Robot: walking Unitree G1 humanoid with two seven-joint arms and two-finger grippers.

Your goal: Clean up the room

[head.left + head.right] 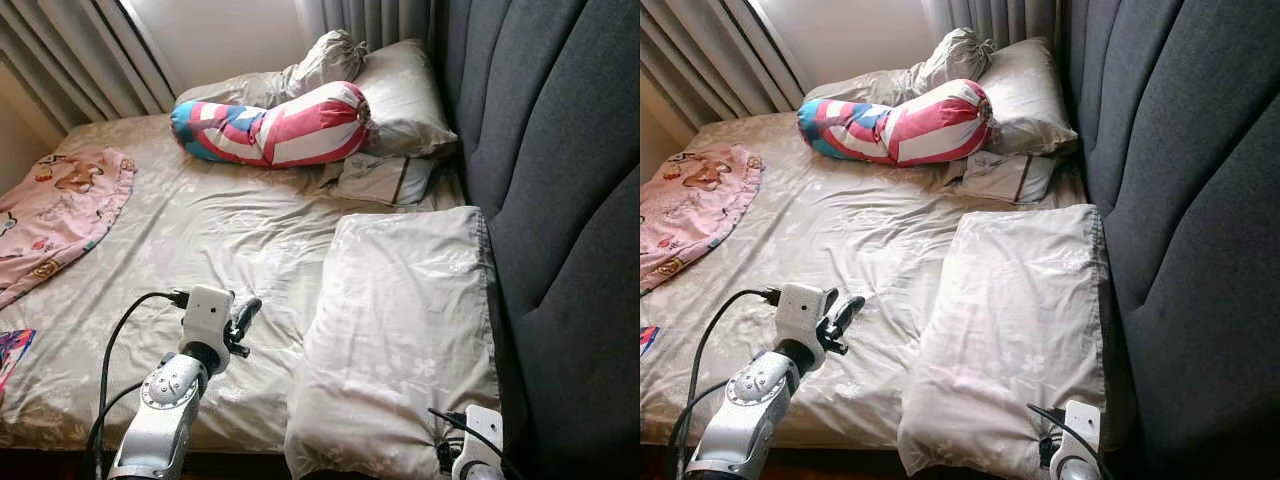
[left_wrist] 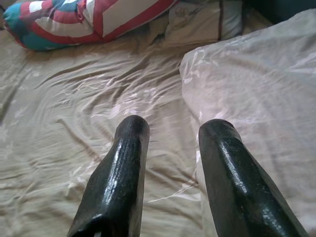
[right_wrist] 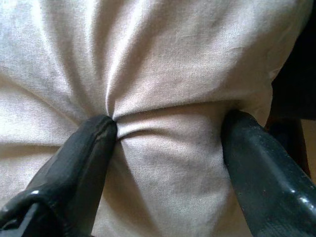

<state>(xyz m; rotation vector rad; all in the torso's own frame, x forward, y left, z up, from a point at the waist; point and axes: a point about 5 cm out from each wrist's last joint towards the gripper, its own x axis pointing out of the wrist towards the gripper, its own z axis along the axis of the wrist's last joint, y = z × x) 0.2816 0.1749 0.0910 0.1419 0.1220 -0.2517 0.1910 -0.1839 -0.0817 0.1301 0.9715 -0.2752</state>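
Pillow (image 3: 163, 74) bunched between right gripper (image 3: 170, 128) fingers.

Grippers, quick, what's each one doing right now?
Left gripper: open, holding nothing, above the sheet.
Right gripper: fingers apart, pressed into the pillow, bunching its fabric.

Head stereo cams are looking fwd and down over the bed (image 1: 200, 230); both are sharing the near pillow (image 1: 400, 330). Left wrist cam is hovering low above the sheet; right wrist cam is pressing close on pillow fabric.
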